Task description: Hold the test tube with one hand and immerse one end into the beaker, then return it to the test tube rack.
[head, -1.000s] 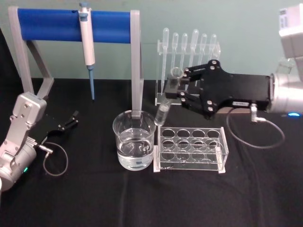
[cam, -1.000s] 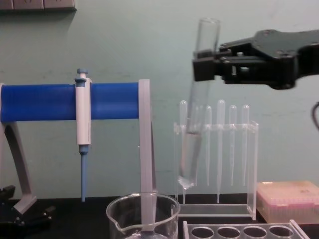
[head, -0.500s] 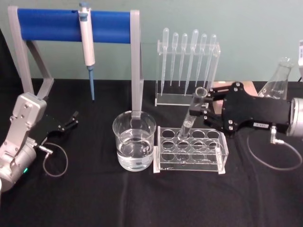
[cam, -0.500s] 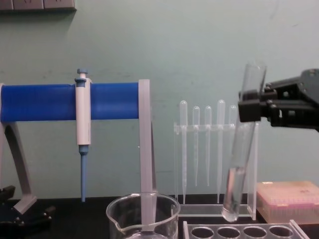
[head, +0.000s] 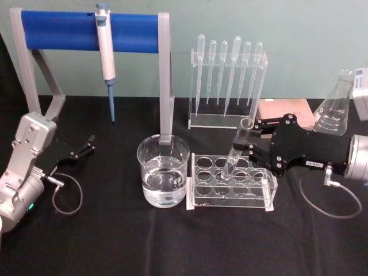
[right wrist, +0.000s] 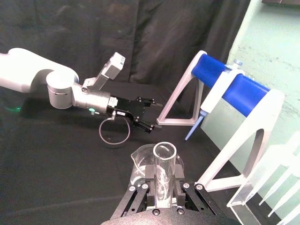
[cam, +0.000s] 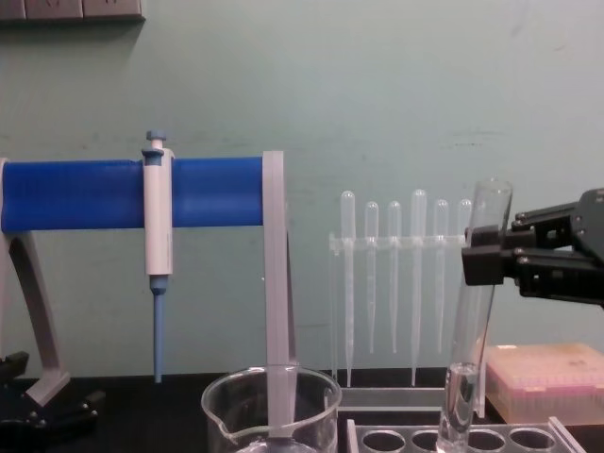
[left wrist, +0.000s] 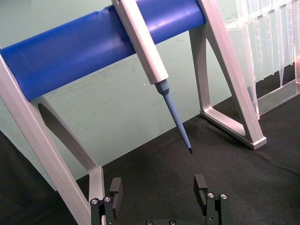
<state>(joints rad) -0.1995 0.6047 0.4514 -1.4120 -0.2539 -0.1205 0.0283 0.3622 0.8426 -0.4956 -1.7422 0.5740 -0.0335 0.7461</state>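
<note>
Your left gripper rests parked on the counter, fingers spread apart and holding nothing. The beaker stands centre. Right of it, your right gripper clamps the test tube, its lower end entering the rack.

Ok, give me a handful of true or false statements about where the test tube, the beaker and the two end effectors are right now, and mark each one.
1. The right end effector is shut on the test tube. True.
2. The test tube's lower end is dipped in the beaker. False: it is over the clear rack, beside the beaker.
3. The beaker holds clear liquid. True.
4. The left end effector holds the blue pipettor. False: it is open on the table; the pipettor hangs on the blue stand.
5. The test tube lies flat. False: nearly upright, slightly tilted.
</note>
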